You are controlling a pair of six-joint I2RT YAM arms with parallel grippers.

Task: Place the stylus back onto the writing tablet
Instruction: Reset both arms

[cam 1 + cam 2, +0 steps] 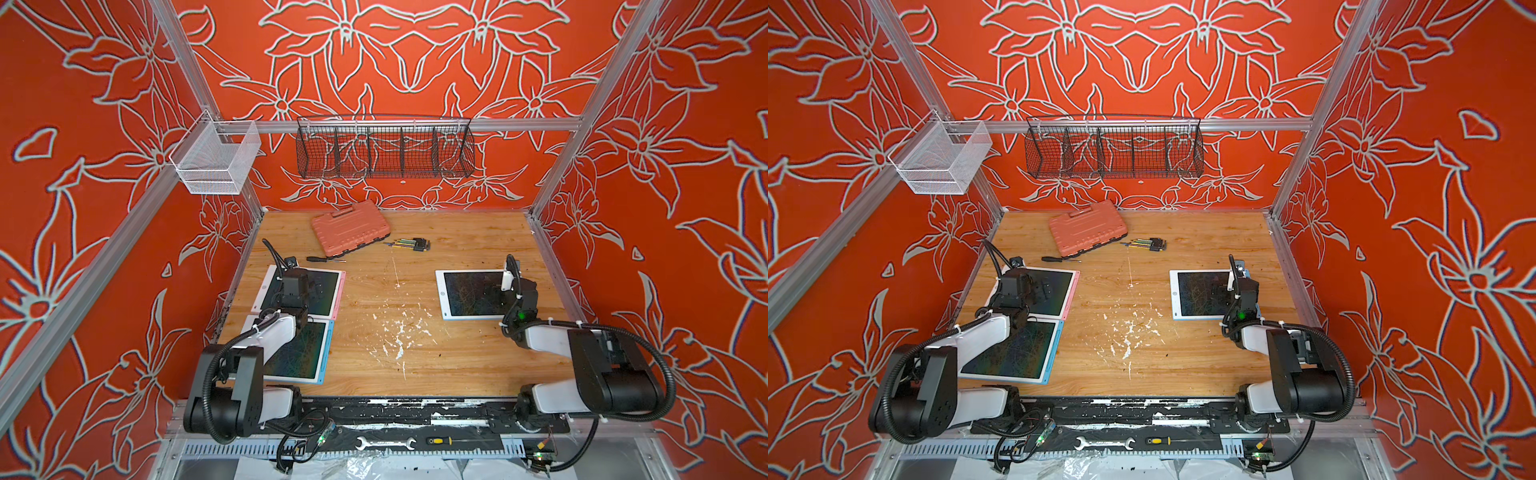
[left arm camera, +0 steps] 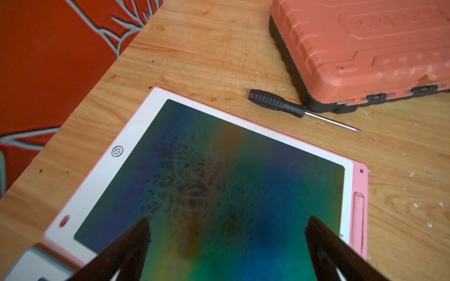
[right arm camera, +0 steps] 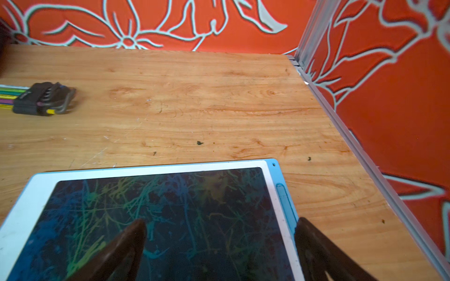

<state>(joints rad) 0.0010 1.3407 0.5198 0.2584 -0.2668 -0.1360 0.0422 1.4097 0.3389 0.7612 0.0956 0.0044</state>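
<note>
Three writing tablets lie on the wooden table. My left gripper (image 2: 226, 226) hovers open over the dark screen of the pink-edged tablet (image 2: 219, 170), with nothing between its fingers. A pink stylus (image 2: 358, 219) sits in that tablet's side slot. My right gripper (image 3: 219, 223) is open and empty above the blue-edged tablet (image 3: 158, 206) on the right. A blue stylus (image 3: 283, 198) lies in its edge slot, next to one fingertip. A second blue-edged tablet (image 1: 311, 353) lies near the front left, partly hidden under the left arm.
An orange tool case (image 1: 349, 226) lies at the back, with a black screwdriver (image 1: 324, 259) and a hex key set (image 1: 409, 244) beside it. A black wire basket (image 1: 384, 149) and a white mesh basket (image 1: 216, 160) hang on the rails. A wrench (image 1: 384, 443) rests on the front rail.
</note>
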